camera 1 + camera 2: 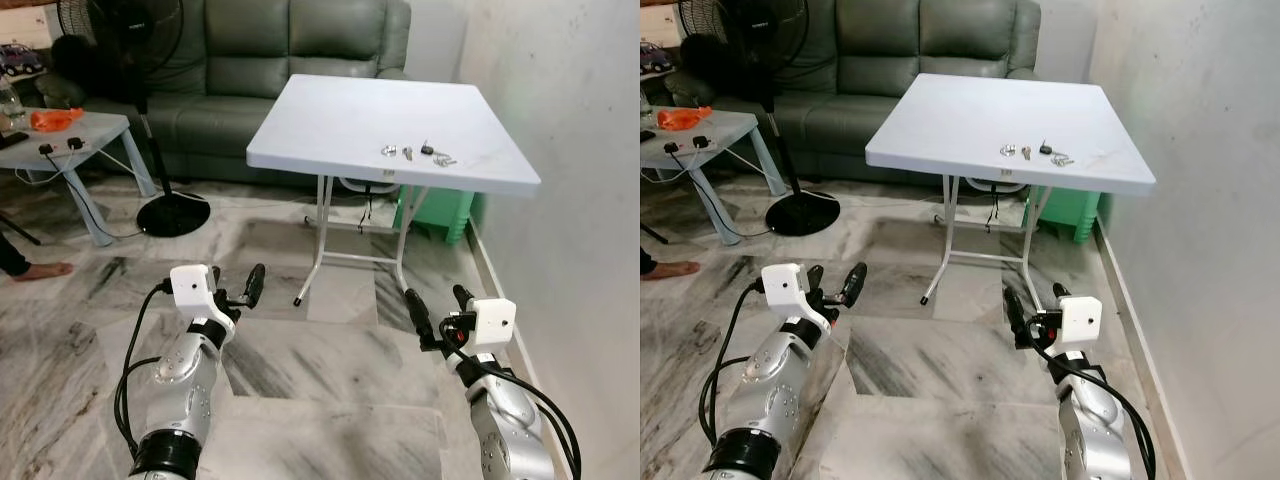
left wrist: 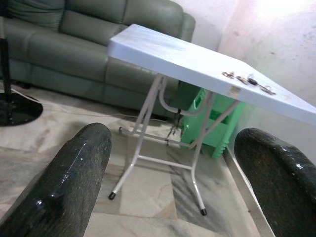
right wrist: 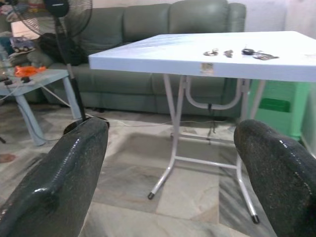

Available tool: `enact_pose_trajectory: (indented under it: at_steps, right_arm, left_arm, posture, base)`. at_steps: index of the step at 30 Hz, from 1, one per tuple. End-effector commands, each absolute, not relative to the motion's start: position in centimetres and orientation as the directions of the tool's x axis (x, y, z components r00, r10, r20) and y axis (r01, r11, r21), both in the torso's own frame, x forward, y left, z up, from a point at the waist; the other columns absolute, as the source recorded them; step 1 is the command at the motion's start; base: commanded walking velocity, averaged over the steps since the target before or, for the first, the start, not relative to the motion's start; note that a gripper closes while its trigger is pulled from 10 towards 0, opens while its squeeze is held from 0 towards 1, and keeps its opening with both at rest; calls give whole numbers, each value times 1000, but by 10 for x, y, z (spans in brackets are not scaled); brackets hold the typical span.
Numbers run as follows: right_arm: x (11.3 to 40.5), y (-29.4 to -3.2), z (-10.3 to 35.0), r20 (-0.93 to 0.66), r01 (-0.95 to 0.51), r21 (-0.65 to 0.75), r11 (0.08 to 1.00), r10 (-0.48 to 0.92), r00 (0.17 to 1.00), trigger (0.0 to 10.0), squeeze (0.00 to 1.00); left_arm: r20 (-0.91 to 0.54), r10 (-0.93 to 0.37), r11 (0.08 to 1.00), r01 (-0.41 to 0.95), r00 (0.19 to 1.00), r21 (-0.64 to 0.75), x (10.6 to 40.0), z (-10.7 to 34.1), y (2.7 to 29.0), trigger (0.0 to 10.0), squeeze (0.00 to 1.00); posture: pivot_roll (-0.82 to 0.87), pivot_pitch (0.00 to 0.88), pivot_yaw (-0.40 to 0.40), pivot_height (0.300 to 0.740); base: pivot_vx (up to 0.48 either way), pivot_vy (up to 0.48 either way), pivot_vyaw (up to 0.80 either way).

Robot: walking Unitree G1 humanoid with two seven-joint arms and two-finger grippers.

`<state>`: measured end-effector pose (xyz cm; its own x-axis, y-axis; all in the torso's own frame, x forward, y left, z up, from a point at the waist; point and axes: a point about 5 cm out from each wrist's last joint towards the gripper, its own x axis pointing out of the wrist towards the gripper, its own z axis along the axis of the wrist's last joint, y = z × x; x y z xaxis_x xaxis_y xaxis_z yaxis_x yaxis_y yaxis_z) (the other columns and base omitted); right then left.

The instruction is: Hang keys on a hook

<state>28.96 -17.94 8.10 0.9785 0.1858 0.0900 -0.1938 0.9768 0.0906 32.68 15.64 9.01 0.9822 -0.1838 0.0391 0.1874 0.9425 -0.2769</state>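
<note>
A bunch of keys point(image 1: 418, 153) with metal rings lies near the front right edge of a white folding table point(image 1: 340, 115), seen too as keys point(image 3: 241, 52) in the right wrist view. My left gripper point(image 1: 235, 287) is raised high over the marble floor, open and holding nothing. My right gripper point(image 1: 438, 310) is likewise open and bare, well short of the table. No hook can be made out in these frames.
A grey-green sofa point(image 1: 260, 60) stands behind the table, a black pedestal fan point(image 1: 150, 120) to its left. A small grey side table point(image 1: 70, 140) carries an orange object. A green plastic stool point(image 1: 440, 212) sits under the table. A white wall point(image 1: 580, 150) bounds the right.
</note>
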Motion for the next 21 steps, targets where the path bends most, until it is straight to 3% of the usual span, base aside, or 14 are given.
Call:
enact_pose_trajectory:
  at_steps: [1, 21]
  right_arm:
    - [291, -178, 86, 109, -196, 92, 976, 186, 977, 10000, 0]
    - [289, -179, 87, 111, -199, 89, 976, 189, 976, 10000, 0]
  left_arm:
    - [53, -185, 944, 192, 981, -269, 330, 96, 158, 10000, 0]
    - [51, -189, 941, 196, 981, -276, 330, 97, 157, 10000, 0]
  posture:
    - [-25, 0, -24, 740]
    - [-27, 0, -24, 740]
  base:
    - [424, 0, 0]
    - [422, 0, 0]
